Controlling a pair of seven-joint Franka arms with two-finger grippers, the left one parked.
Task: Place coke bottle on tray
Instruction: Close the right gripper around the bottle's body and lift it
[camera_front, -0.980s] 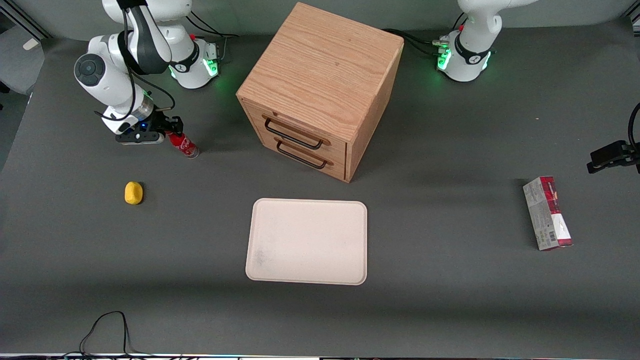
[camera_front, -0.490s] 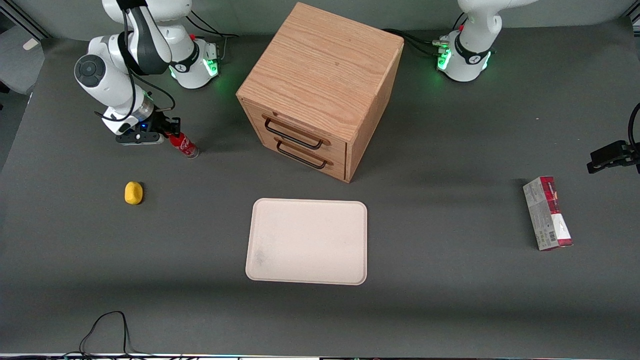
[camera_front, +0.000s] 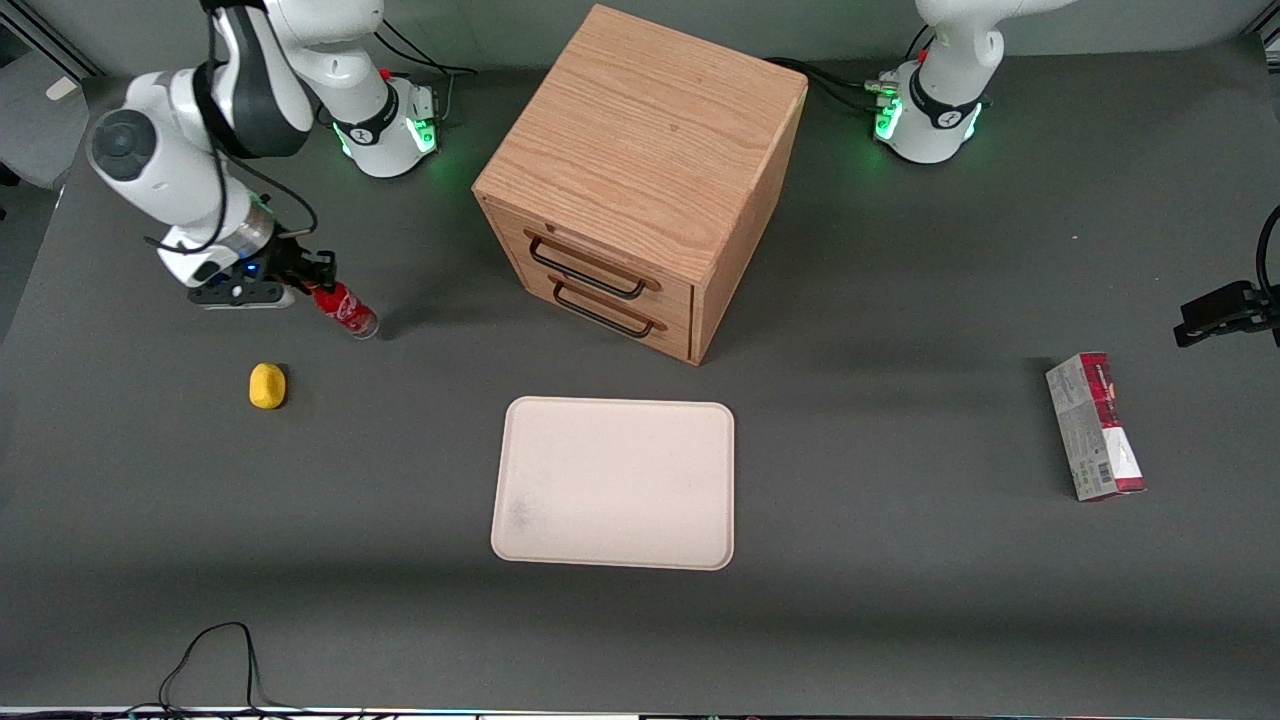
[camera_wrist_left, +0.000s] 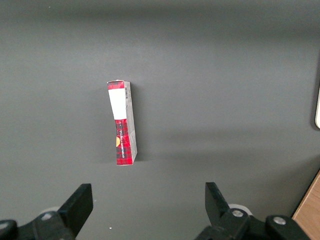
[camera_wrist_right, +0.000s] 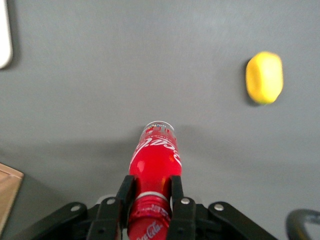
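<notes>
My right gripper (camera_front: 322, 284) is shut on the neck of the coke bottle (camera_front: 343, 309), a small red bottle with white script. It hangs upright from the gripper, above the table, near the working arm's end and beside the cabinet. In the right wrist view the fingers (camera_wrist_right: 125, 195) clamp the bottle (camera_wrist_right: 156, 155) just below its red cap, with its clear base pointing away. The cream-white tray (camera_front: 614, 483) lies flat in the middle of the table, nearer to the front camera than the cabinet. A corner of the tray (camera_wrist_right: 4, 35) shows in the right wrist view.
An oak drawer cabinet (camera_front: 640, 170) with two black handles stands farther from the camera than the tray. A yellow lemon-like object (camera_front: 266, 385) lies near the bottle, also seen from the right wrist (camera_wrist_right: 264, 77). A red-and-grey carton (camera_front: 1094, 426) lies toward the parked arm's end.
My right gripper has risen with the bottle, lifted it off the table and shifted it a little toward the working arm's end and the camera. The tray and lemon have not moved.
</notes>
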